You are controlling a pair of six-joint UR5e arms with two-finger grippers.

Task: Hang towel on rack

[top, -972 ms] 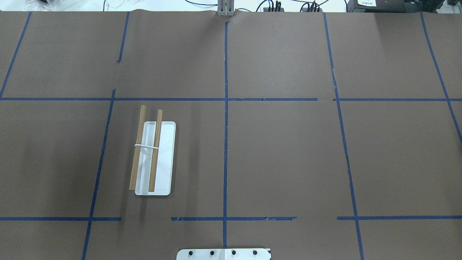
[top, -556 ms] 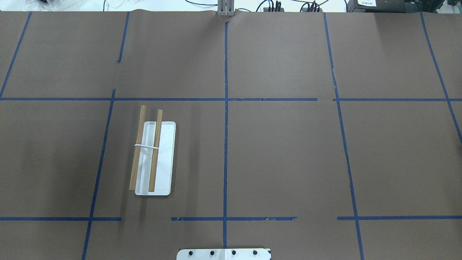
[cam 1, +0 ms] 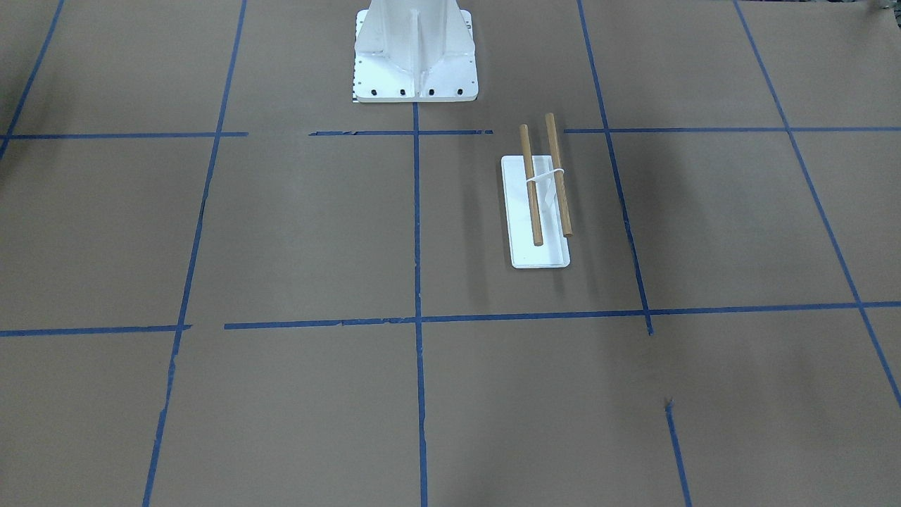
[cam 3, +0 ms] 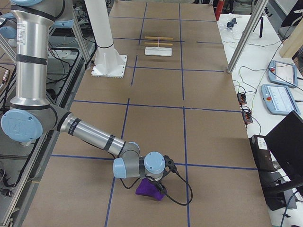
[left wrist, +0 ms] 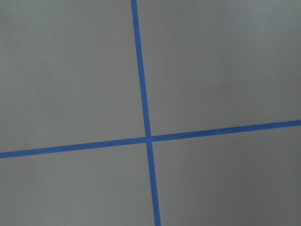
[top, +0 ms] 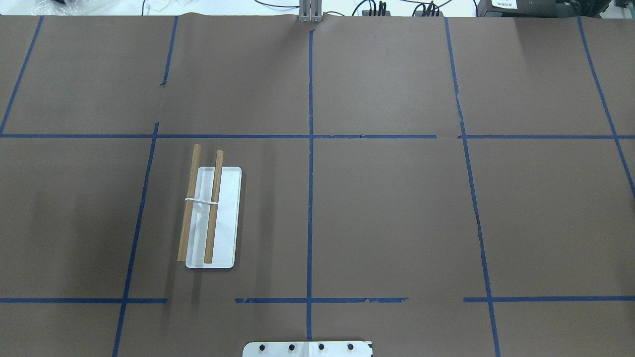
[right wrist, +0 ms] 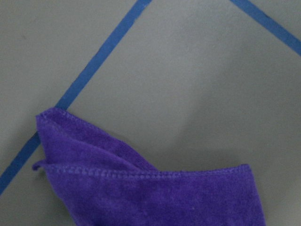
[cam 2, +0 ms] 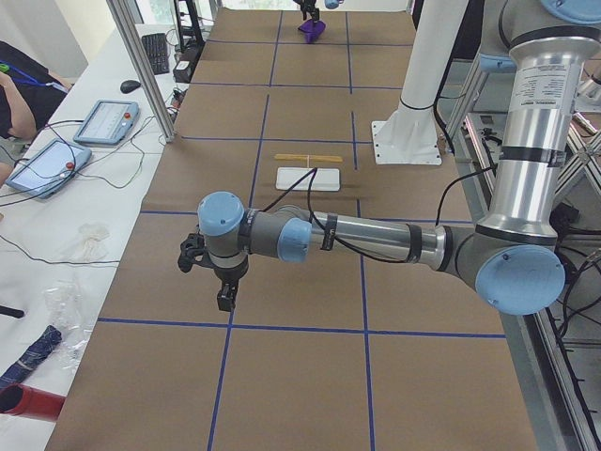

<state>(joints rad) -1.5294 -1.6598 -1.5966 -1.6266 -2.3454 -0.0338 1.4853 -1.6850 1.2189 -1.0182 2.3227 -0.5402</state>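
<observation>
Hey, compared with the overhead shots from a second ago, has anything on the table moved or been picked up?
Nothing visibly changed. In the overhead view the rack and its two wooden bars sit in the same spot, left of the centre tape line, and no arm shows there then or now. The purple towel lies outside that view, so it cannot be compared.

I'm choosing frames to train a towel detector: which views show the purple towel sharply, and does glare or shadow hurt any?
Right wrist view: towel fills the lower frame, stitching crisp, soft shadow on the paper. Exterior right view: towel small but clear. Exterior left view: only a tiny purple patch far off. Overhead view: no towel; the white rack base nearly washed out.
</observation>
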